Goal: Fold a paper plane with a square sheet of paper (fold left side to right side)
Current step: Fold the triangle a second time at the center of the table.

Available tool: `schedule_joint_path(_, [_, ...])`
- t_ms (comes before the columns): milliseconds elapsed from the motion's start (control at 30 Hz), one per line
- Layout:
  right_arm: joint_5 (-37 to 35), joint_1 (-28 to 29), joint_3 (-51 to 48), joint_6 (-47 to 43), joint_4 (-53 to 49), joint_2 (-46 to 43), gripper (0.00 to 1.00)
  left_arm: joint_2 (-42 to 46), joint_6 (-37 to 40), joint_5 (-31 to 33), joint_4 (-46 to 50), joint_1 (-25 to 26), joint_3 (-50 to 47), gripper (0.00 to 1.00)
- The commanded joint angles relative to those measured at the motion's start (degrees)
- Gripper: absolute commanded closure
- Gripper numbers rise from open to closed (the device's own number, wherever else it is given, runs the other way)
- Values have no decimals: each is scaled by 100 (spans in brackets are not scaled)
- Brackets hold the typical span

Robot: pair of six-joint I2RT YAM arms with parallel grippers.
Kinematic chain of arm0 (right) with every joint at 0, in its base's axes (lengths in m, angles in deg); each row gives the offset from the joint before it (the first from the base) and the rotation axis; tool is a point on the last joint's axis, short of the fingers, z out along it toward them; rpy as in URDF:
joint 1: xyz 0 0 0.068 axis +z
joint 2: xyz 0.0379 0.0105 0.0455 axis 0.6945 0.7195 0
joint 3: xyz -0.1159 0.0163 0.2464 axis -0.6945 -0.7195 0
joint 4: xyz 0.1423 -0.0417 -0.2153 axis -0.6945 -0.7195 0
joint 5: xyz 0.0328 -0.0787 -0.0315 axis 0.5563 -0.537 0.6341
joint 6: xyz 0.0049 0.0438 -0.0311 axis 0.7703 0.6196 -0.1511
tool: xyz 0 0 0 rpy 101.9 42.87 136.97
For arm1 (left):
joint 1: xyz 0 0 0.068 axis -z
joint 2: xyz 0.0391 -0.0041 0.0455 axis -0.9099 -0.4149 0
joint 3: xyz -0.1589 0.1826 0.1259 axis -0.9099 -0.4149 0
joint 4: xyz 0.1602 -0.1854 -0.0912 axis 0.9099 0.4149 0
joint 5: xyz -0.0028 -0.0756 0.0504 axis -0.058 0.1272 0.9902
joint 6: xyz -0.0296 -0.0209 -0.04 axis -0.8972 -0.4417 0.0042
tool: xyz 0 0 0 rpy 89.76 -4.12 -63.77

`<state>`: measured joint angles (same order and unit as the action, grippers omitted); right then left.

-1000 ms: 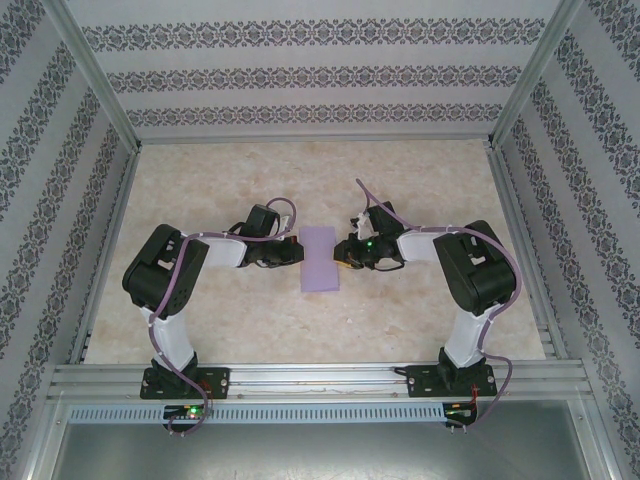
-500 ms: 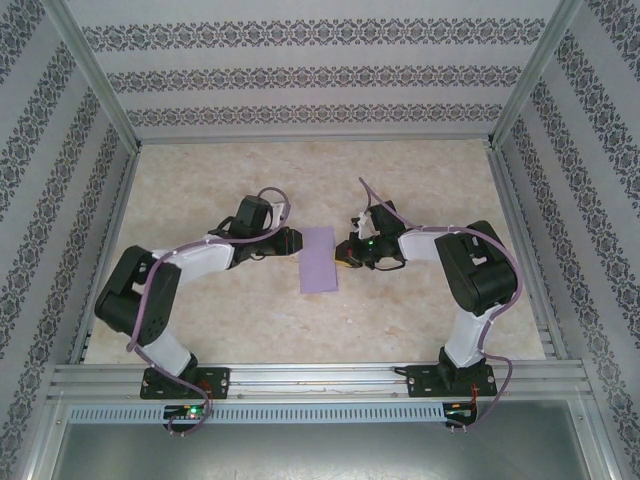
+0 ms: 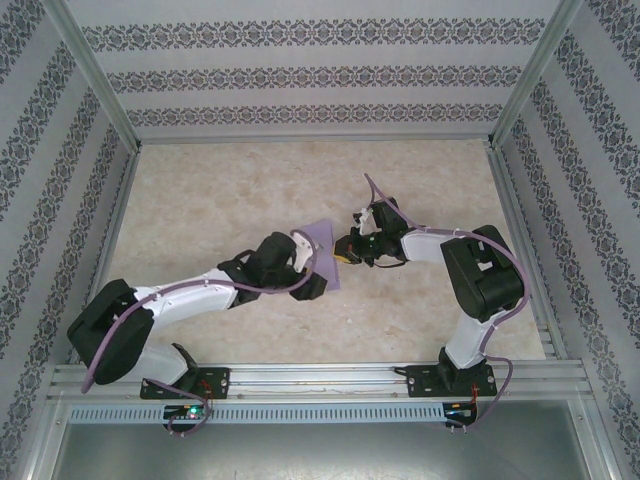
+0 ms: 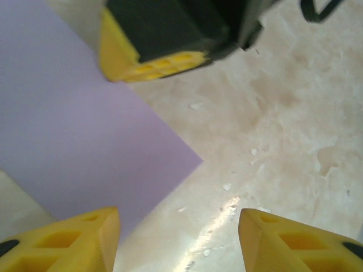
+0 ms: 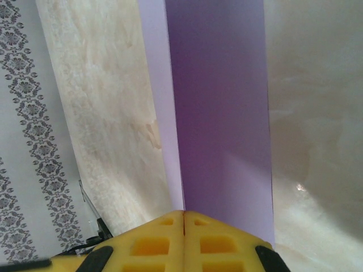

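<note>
As the right hand [image 3: 346, 252] pinches the right edge of the square sheet of paper [image 3: 322, 240], tilted up off the table [image 3: 220, 200] at frame centre, the left hand [image 4: 178, 238] hangs spread just above it; light, floppy and crease-prone, it likely wants a gentle edge grip.

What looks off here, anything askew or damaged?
The lilac sheet of paper is askew: it lies at a slant, one edge pinched by the right gripper, jaws shut. In the right wrist view its two layers gape instead of lying flush. No tear or spill visible. The left gripper hovers open over one corner.
</note>
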<state>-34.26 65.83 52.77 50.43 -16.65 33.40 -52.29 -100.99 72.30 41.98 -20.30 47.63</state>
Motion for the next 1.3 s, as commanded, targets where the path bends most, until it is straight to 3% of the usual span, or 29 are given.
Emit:
schedule_joint_path(0, [19,-27,-42,91,98,-68,100,-177,402,762,198,442,166,40])
schedule_joint_path(300, [-8,-4,-59,87,130,-33,100,-1340,716,2305,897,1146,1111,32])
schedule_joint_path(633, [9,3,-59,79,169,11,100,-2326,576,3435,1562,1352,2034,33])
schedule_joint_path(833, [9,-1,-58,61,177,44,100,-2300,512,3519,1537,1370,2023,50])
schedule_joint_path(1100, [20,-5,-41,13,169,83,100,-2067,506,3344,1464,1370,1942,82])
schedule_joint_path(1267, [36,-53,-23,-94,127,-21,100,-1935,444,3151,1482,1353,1932,93])
